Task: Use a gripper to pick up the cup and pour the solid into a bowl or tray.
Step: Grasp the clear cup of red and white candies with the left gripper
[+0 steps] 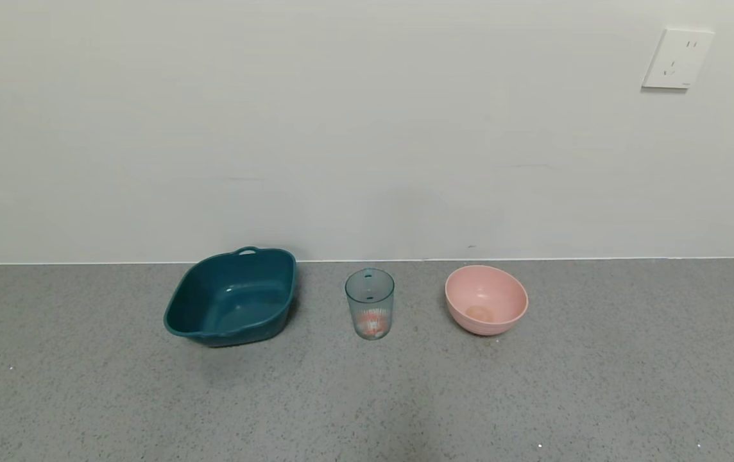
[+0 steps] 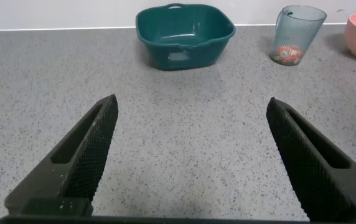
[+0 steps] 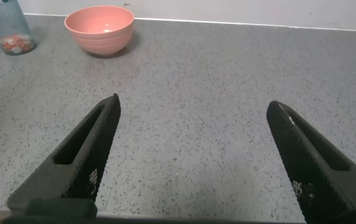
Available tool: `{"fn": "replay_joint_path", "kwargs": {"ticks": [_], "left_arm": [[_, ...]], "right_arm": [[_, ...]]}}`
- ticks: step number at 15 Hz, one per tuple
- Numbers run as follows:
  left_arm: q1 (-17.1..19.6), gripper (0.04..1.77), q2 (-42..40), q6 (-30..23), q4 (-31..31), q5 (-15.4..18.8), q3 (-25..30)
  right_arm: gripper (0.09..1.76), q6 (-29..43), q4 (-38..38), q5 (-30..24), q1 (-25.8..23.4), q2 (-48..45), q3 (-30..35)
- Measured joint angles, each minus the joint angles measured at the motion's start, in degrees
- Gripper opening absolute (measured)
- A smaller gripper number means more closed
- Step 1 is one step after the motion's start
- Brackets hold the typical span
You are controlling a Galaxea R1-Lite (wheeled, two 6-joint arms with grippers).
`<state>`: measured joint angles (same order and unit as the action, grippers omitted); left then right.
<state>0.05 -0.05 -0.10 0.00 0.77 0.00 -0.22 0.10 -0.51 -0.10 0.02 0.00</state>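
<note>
The transparent blue-green cup (image 1: 369, 303) stands upright on the grey counter, between the teal tub and the pink bowl. Orange-red and white pieces of the solid (image 1: 371, 323) lie in its bottom. The dark teal tub (image 1: 232, 298) sits empty to the cup's left, its loop handle toward the wall. Neither gripper shows in the head view. In the left wrist view my left gripper (image 2: 192, 102) is open and empty, well short of the tub (image 2: 184, 34) and the cup (image 2: 296, 34). My right gripper (image 3: 193, 102) is open and empty, with the cup (image 3: 7, 28) far off.
A round pink bowl (image 1: 486, 299) stands right of the cup and also shows in the right wrist view (image 3: 99, 28). A white wall runs along the back edge of the counter (image 1: 367, 398), with a socket (image 1: 677, 59) at upper right.
</note>
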Motion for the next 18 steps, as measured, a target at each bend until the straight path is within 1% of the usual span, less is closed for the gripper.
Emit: {"fn": "replay_joint_path", "kwargs": {"ticks": [7, 10, 12, 14, 16, 18], "left_arm": [[0.0, 1.72, 0.0, 0.7, -0.2, 0.6, 0.0], [0.0, 1.72, 0.0, 2.4, 0.0, 1.2, -0.6], [0.0, 1.72, 0.1, 2.5, 1.1, 3.4, -3.8], [0.0, 1.72, 1.8, 2.5, 3.0, 6.0, -8.8], [0.0, 1.72, 6.5, 2.5, 3.3, 8.4, -13.5], [0.0, 1.72, 13.7, 2.5, 2.1, 10.3, -18.2]], "right_arm": [[1.71, 0.0, 0.0, 0.0, 0.0, 0.0, 0.0], [1.71, 0.0, 0.0, 0.0, 0.0, 0.0, 0.0], [1.71, 0.0, 0.0, 0.0, 0.0, 0.0, 0.0], [1.71, 0.0, 0.0, 0.0, 0.0, 0.0, 0.0], [1.71, 0.0, 0.0, 0.0, 0.0, 0.0, 0.0], [1.71, 0.0, 0.0, 0.0, 0.0, 0.0, 0.0]]}}
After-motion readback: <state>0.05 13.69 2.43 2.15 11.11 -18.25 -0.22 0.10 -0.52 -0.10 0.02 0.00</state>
